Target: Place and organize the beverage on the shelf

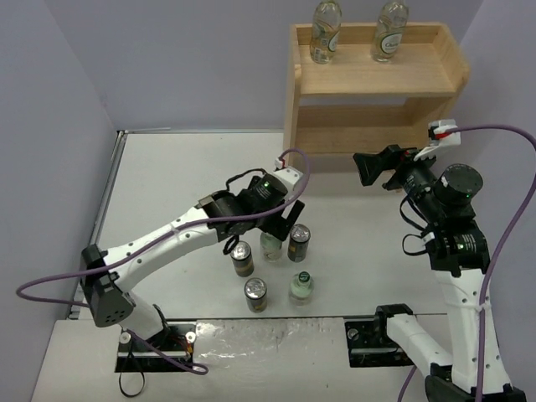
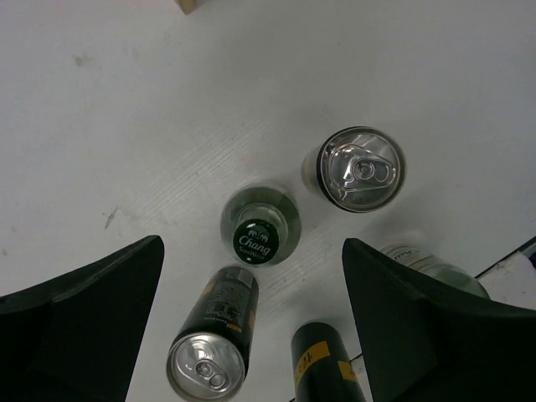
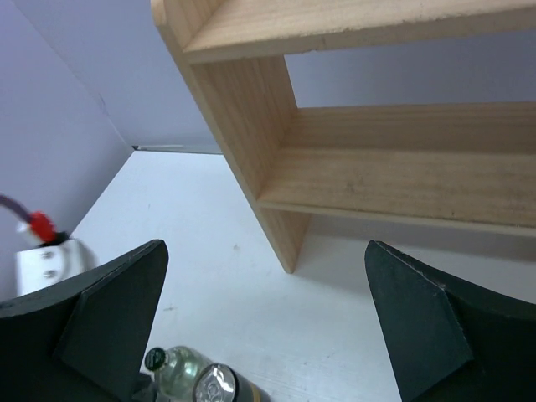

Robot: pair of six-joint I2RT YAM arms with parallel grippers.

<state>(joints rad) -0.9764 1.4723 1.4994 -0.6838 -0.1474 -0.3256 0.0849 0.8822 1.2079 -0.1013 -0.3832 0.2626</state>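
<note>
Directly beneath the wide-open, empty left hand (image 1: 283, 224) stands a green-labelled bottle (image 2: 260, 224), amid cans (image 2: 362, 169) on the surface (image 1: 167, 184) (two other bottles (image 1: 326, 33) sit atop the shelf (image 1: 377, 79)). The right hand (image 3: 266, 251), likewise spread and empty, faces the shelf's lower tier.

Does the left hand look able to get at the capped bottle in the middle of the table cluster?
Likely yes: the left hand hangs open above the bottle, nothing covering it, though a can stands close beside it.
</note>
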